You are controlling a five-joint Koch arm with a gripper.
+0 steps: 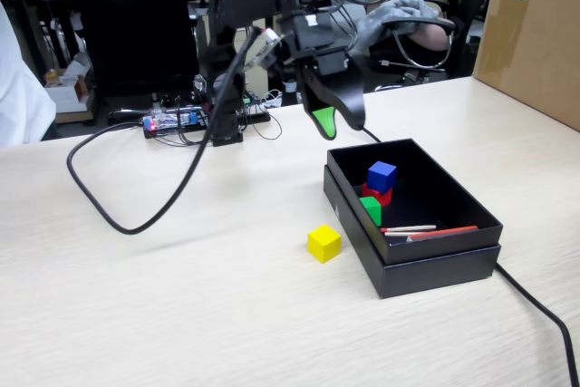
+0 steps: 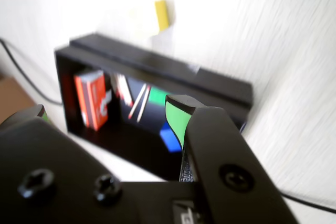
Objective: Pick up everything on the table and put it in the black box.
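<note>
Pale beige wood-grain bench (image 1: pixel 181 296) in a cluttered office. Black box (image 1: pixel 435 265) holds blue cube (image 1: pixel 381 175), red cube (image 1: pixel 375 194) and green cube (image 1: pixel 372 209); yellow cube (image 1: pixel 323 243) sits on the bench just beside it. Hand (image 1: pixel 331 122) hangs above the box's far corner, gripping nothing; whether it is parted, I cannot tell.

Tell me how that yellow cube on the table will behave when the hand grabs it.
The yellow cube looks solid and flat-faced, so it should stay rigid and not roll. Being small, it is probably light. Its smooth-looking faces might slip if pinched off-centre.
</note>
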